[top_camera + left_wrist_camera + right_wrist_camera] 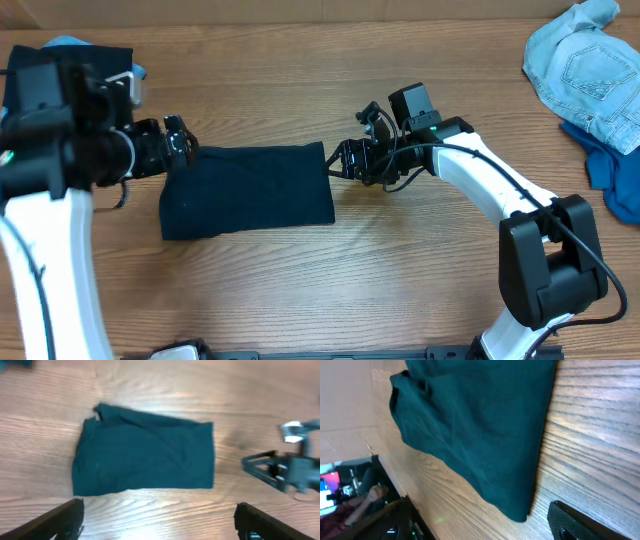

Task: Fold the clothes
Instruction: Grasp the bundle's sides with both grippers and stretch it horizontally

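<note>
A dark navy shirt (248, 190), one of the clothes, lies folded into a flat rectangle on the wooden table (300, 290). My left gripper (180, 140) is at its upper left corner. In the left wrist view the shirt (145, 455) lies ahead of the gripper (160, 522), whose jaws are open with only bare wood between them. My right gripper (340, 160) is just off the shirt's right edge. In the right wrist view it (485, 520) is open over bare wood, and the shirt's corner (520, 505) sits just ahead of it without touching.
A pale denim garment (585, 70) and a mid-blue piece (610, 175) lie heaped at the far right. A dark piece (70, 65) sits at the top left, partly hidden by my left arm. The right gripper (280, 467) shows in the left wrist view.
</note>
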Robot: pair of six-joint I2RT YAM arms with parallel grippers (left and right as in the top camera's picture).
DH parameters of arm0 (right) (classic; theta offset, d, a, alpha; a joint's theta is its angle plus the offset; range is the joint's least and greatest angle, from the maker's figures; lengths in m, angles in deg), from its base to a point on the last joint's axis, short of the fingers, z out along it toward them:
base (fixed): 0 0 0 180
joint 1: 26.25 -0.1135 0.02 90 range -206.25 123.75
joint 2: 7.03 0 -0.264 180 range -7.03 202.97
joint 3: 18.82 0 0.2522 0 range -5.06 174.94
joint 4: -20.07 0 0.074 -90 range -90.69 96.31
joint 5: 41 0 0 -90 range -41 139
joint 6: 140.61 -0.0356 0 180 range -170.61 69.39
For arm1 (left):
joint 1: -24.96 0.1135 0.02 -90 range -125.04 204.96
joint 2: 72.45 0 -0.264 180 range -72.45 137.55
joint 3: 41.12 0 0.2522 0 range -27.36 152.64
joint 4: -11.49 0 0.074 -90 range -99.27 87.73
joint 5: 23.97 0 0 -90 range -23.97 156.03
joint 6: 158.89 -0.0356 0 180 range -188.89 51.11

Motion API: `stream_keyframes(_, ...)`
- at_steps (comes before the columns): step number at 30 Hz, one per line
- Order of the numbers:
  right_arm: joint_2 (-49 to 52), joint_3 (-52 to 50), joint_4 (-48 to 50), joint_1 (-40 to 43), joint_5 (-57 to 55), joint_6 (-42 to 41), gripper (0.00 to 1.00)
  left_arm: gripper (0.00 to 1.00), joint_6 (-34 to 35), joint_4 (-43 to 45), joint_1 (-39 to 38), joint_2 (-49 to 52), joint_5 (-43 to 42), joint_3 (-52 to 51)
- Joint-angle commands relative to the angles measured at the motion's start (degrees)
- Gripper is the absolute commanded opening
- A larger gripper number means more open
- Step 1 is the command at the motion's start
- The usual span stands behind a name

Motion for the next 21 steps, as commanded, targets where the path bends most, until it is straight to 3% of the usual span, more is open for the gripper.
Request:
stream_keyframes(1,1.86,-1.86,3.91,0.24,1.42,-3.17,0.94,1.0,0.76,-2.1,-0.44,-6.73,-1.75,4.92)
stream_keyframes(11,10.47,-3.02,12.52,0.07,6.97,-5.55,0.93,1.0,1.51,-2.91,-0.44,-18.16,1.64,5.18)
stream_keyframes(21,14.73,-3.02,14.95,-4.72,9.35,-8.28,0.93,1.0,1.49,-3.34,-0.44,-18.91,2.14,5.16)
